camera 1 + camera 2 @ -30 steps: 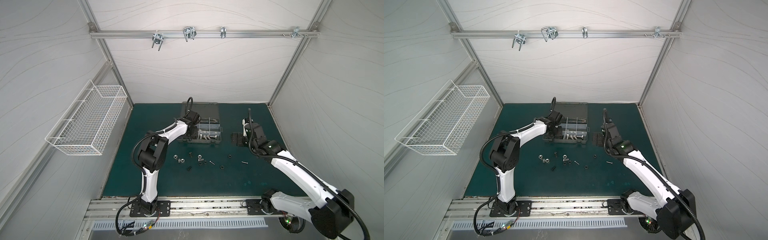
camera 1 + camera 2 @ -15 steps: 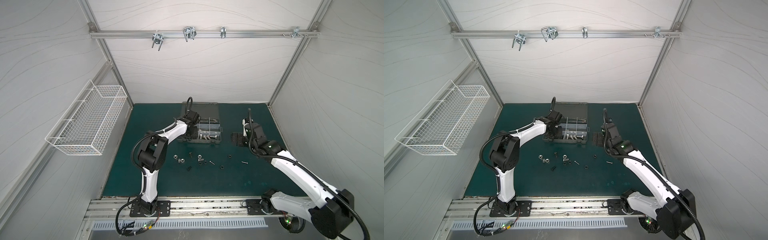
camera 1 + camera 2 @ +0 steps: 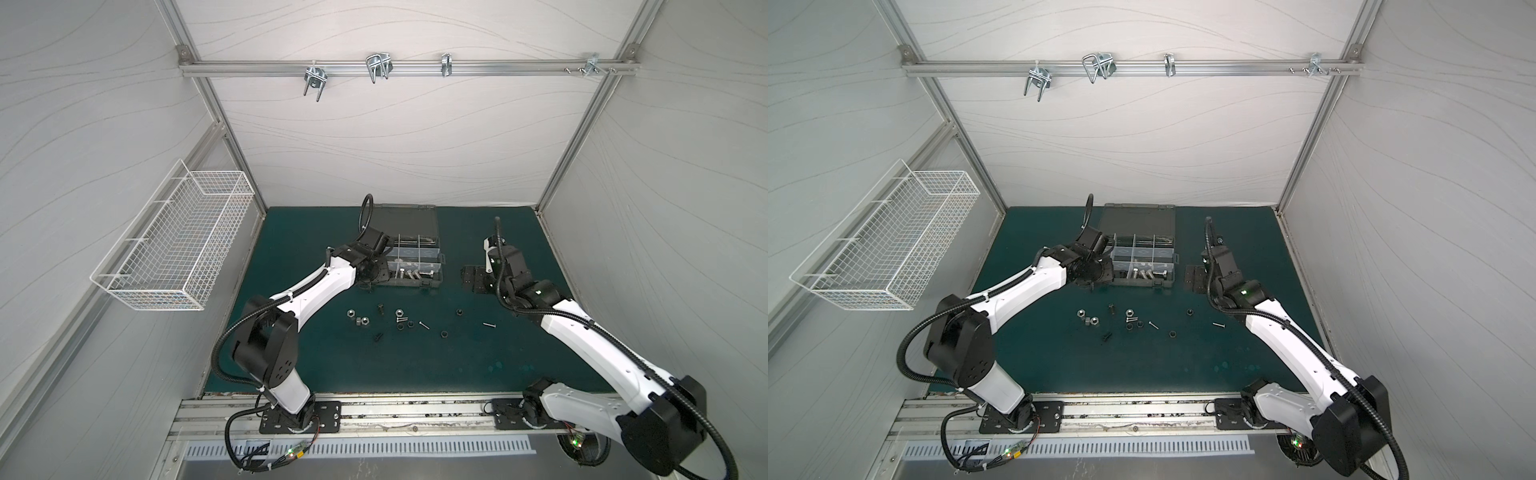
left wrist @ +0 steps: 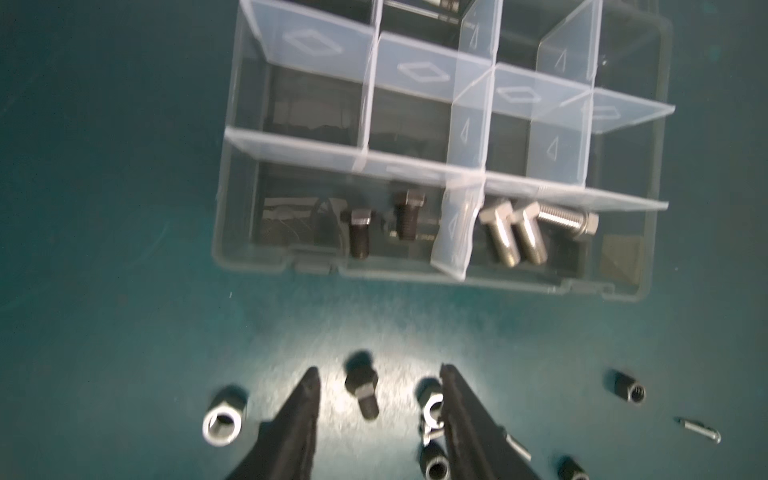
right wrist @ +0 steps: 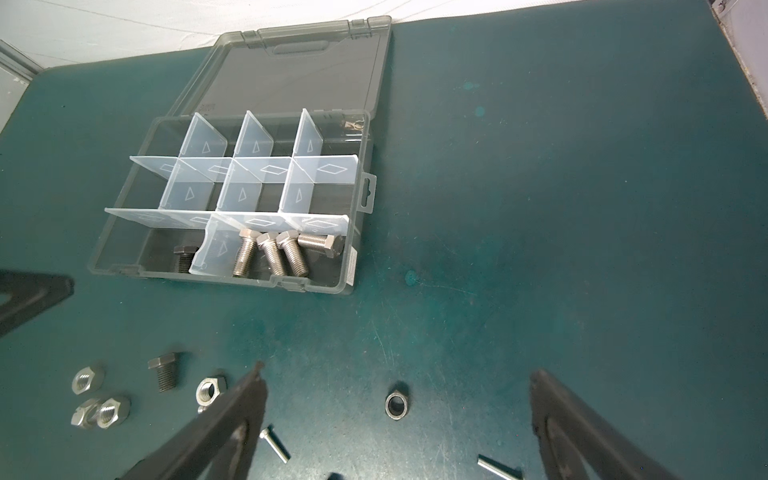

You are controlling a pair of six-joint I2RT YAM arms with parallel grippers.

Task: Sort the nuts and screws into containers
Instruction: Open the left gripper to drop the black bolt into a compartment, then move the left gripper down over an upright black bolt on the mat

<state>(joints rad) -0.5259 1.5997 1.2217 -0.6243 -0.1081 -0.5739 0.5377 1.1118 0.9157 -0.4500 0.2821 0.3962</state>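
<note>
The dark grey organizer case (image 3: 415,284) lies open, its containers split by clear dividers (image 4: 469,124). The front row holds two black bolts (image 4: 359,235) and several silver hex bolts (image 5: 270,253). My left gripper (image 4: 380,370) hovers at the case's front left corner (image 3: 379,274), open and holding nothing. On the mat in front lie loose screws and nuts: silver nuts (image 3: 361,321), a black bolt (image 3: 380,308), black nuts (image 3: 459,311) and thin screws (image 3: 489,325). My right gripper (image 5: 397,374) hangs wide open and empty, right of the case (image 3: 473,279), above a black nut (image 5: 397,406).
The case lid (image 3: 409,220) lies flat behind the compartments. A white wire basket (image 3: 183,245) hangs on the left wall. U-shaped hooks (image 3: 378,70) hang from the rail on the back wall. The green mat (image 3: 415,365) ends at a metal rail in front.
My left gripper's jaws have spread apart over the last second, with the arm moving to the left. The right arm has not moved.
</note>
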